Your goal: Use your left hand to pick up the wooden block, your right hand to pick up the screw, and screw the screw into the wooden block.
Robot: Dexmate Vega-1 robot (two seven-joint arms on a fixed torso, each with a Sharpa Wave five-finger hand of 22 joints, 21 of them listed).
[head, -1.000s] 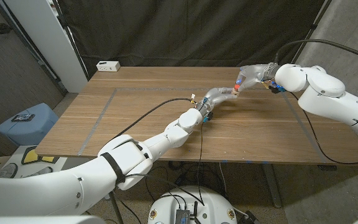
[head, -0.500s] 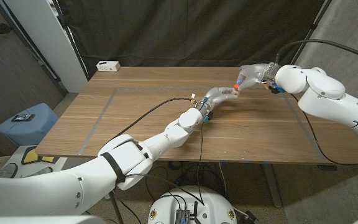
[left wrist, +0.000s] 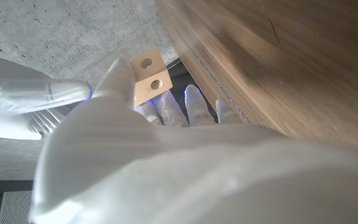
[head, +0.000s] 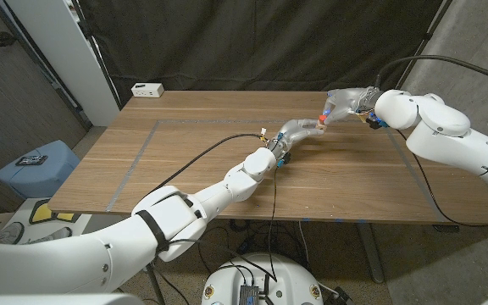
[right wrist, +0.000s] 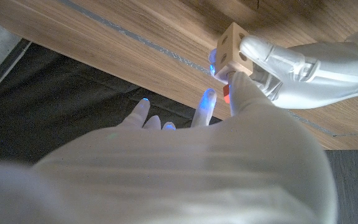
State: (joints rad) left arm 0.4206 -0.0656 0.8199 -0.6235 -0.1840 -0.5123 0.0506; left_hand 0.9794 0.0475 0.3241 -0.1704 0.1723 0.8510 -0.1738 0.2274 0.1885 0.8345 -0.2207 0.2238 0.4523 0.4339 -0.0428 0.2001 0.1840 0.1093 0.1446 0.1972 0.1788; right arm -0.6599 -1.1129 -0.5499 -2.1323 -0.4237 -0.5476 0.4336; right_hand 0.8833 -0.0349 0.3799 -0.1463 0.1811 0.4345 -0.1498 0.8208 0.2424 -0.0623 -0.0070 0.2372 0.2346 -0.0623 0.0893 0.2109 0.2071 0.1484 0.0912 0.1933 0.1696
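No readable text, labels or numbers anywhere.

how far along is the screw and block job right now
Both pickups look done: the left hand holds the wooden block above the table, and the right hand holds the red-headed screw against it. In hand is the joining: the screw meets the block's face. How deep it sits cannot be told, since the fingers hide its shaft. Left: turning it fully in.
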